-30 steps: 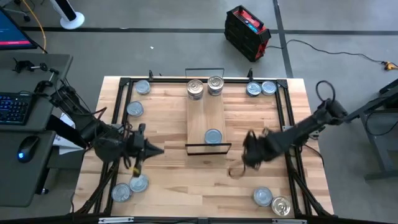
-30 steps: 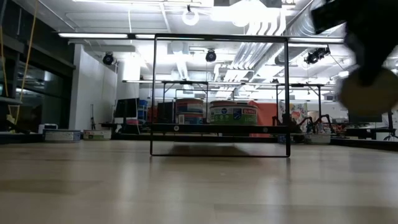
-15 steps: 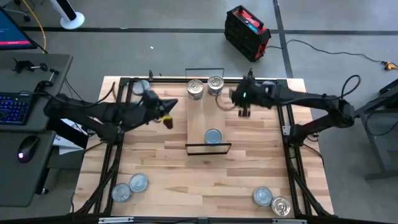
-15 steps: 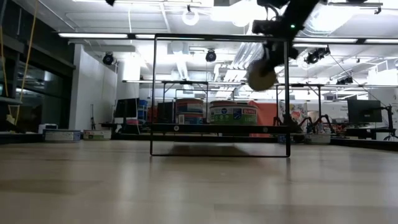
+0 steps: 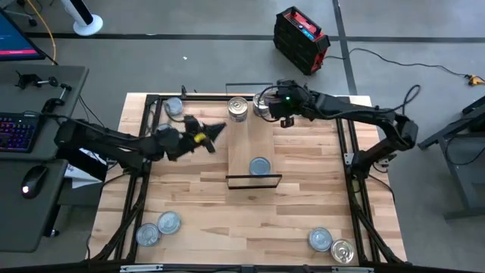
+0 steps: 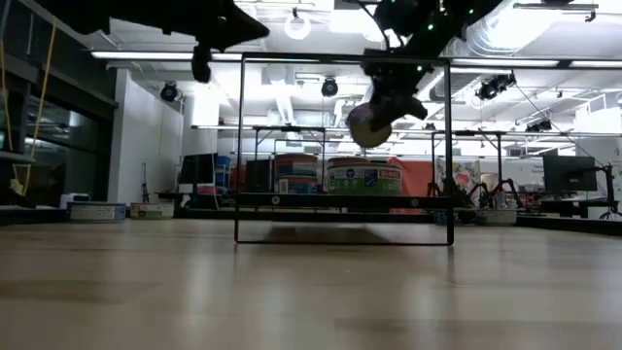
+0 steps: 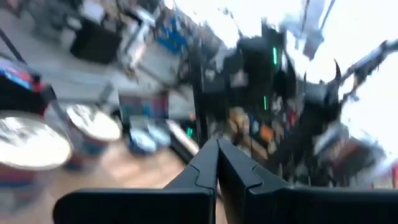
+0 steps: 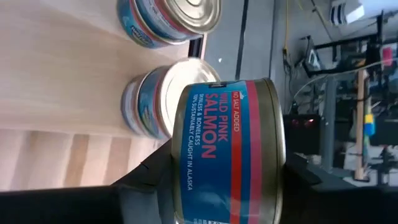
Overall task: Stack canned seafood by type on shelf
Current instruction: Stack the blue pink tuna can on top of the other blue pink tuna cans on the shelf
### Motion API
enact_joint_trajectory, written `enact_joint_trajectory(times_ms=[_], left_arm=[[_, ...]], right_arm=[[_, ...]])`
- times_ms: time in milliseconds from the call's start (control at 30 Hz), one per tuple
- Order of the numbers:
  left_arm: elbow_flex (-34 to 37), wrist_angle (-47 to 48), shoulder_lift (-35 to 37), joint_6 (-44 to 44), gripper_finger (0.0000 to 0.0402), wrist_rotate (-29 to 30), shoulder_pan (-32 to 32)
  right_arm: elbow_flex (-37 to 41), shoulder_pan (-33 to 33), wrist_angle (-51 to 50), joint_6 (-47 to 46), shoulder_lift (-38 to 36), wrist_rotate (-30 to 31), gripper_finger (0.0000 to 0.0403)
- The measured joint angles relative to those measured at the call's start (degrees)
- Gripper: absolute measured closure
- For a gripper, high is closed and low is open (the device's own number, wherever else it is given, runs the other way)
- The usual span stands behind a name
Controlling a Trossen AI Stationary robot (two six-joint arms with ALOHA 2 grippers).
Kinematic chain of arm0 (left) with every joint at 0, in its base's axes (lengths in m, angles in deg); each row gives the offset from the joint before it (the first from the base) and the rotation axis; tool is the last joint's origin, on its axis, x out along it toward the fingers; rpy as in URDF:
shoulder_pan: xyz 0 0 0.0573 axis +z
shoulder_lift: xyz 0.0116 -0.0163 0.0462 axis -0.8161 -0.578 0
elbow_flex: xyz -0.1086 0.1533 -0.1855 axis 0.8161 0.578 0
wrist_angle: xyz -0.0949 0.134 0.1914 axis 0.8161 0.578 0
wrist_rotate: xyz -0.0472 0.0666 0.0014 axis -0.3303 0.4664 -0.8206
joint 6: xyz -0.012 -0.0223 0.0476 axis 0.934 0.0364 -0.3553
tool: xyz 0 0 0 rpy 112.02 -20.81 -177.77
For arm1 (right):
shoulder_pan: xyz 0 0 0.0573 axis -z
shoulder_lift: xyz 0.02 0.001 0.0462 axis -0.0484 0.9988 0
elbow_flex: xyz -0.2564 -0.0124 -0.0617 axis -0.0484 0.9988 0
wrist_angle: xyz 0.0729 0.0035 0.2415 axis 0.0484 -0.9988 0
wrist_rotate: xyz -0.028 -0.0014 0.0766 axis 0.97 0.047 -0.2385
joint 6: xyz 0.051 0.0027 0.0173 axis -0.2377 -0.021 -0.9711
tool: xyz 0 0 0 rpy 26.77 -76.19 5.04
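Gripping a flat round tin labelled wild pink salmon (image 8: 227,149) in the right pincer (image 5: 282,111), hovering above the silver-lidded stack (image 5: 262,102) at 12 o'clock on the long light-wood shelf (image 5: 251,140). Moving at 9 o'clock: left pincer (image 5: 216,130), closed, empty. Remaining: loose tins at the wooden worktop (image 5: 295,205) corners, roughly half unshelved.

A robotics lab or workshop is showing here. A wooden table (image 5: 303,220) is standing on a grey concrete floor (image 5: 189,61), with a computer desk carrying a keyboard (image 5: 17,130) at nine o'clock and a red-and-black case (image 5: 301,39) at twelve. Exposed ducts and strip lights (image 6: 155,55) are running overhead, above more black-framed workbenches (image 6: 486,209).
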Motion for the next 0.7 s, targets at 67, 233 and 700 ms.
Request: enact_joint_trajectory(times_ms=[67,233,700], left_arm=[[0.49,0.01,2.84,-1.5,0.0401,-2.9,3.15],[0.61,5.69,8.68,-2.84,0.0401,-17.21,13.8],[0.59,10.99,11.22,0.0,0.0402,-47.61,36.79]], right_arm=[[0.0,-0.12,1.27,0.48,1.41,1.2,0.0241],[0.02,-0.9,3.1,0.51,4.21,5.9,0.0239],[-7.05,-3.6,6.14,-3.74,11.38,11.92,0.0229]])
